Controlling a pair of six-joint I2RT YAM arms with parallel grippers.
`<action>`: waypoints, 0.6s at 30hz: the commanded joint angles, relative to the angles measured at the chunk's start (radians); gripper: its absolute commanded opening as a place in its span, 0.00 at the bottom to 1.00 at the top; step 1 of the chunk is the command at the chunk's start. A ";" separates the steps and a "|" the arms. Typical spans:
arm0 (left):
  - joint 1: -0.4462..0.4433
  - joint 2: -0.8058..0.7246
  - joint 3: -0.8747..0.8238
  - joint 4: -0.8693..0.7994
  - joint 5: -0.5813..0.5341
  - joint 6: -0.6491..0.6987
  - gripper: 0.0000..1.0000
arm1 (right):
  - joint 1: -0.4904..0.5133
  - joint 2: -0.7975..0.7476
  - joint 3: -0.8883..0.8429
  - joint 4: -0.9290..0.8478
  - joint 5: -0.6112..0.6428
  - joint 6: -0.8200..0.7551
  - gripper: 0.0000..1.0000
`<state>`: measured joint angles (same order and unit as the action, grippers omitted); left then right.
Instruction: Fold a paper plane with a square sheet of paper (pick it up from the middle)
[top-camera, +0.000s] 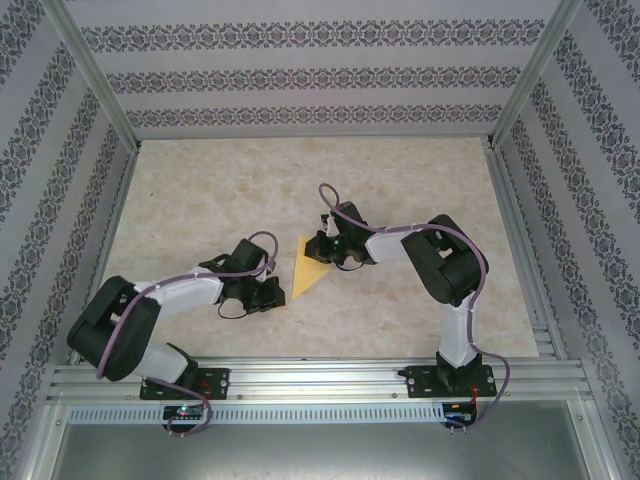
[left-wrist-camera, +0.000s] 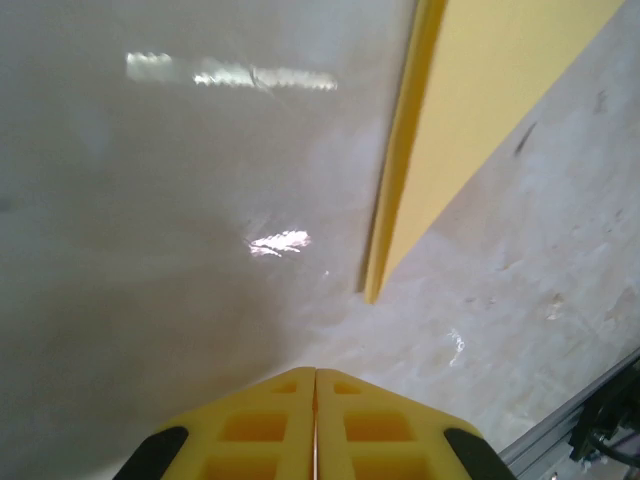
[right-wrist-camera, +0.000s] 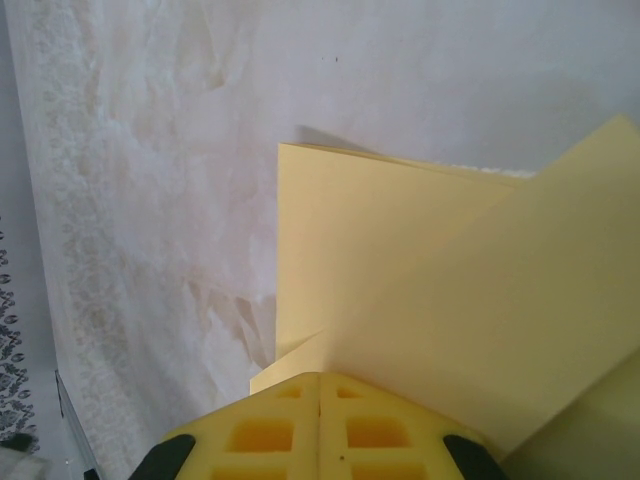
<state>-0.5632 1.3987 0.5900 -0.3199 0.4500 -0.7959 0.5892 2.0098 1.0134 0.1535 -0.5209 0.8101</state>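
L arm: base on the near rail (top-camera: 320, 375), upper link swung out to the left, elbow bent sharp. The forearm runs back in toward table centre. Wrist dipped, so the left gripper (top-camera: 278, 297) sits low over the table (top-camera: 430, 190), near the near-left corner of the yellow paper (top-camera: 306, 272).

R arm: rises from its base w/ the elbow high, forearm reaching left across the table, wrist pitched down. I've got the right gripper (top-camera: 322, 252) at the paper's right edge, opposite side from the L one.

The paper lies about mid-table btwn the two grippers. From the top cam I read it as a roughly triangular folded shape, and can't judge the claws from there.

L wrist cam fills that in. The left gripper (left-wrist-camera: 315, 380) is clenched, yellow pads (left-wrist-camera: 260, 430) pressed flat together w/ nothing btwn them. The paper (left-wrist-camera: 490, 120) is ahead and to the right, its sharp corner short of the tips, no contact. A darker yellow band runs along its left edge. The rail (left-wrist-camera: 585, 435) shows bottom right.

R wrist cam: the right gripper (right-wrist-camera: 320, 385) is also clenched, pads meeting on a thin seam. The paper (right-wrist-camera: 400, 260) sits right at the tips in two layers, the upper slanting across the lower. I can't tell whether a layer is nipped or the tips just rest on it.
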 joint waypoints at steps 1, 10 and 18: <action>0.009 -0.096 0.051 -0.018 -0.118 -0.040 0.13 | 0.011 0.082 -0.040 -0.158 0.126 -0.035 0.06; 0.007 0.120 0.166 0.188 0.037 -0.046 0.15 | 0.011 0.083 -0.036 -0.152 0.122 -0.031 0.07; 0.005 0.274 0.188 0.253 0.051 -0.053 0.14 | 0.012 0.074 -0.038 -0.148 0.114 -0.024 0.07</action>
<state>-0.5632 1.6550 0.7536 -0.1062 0.4911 -0.8463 0.5892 2.0094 1.0145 0.1532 -0.5217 0.8104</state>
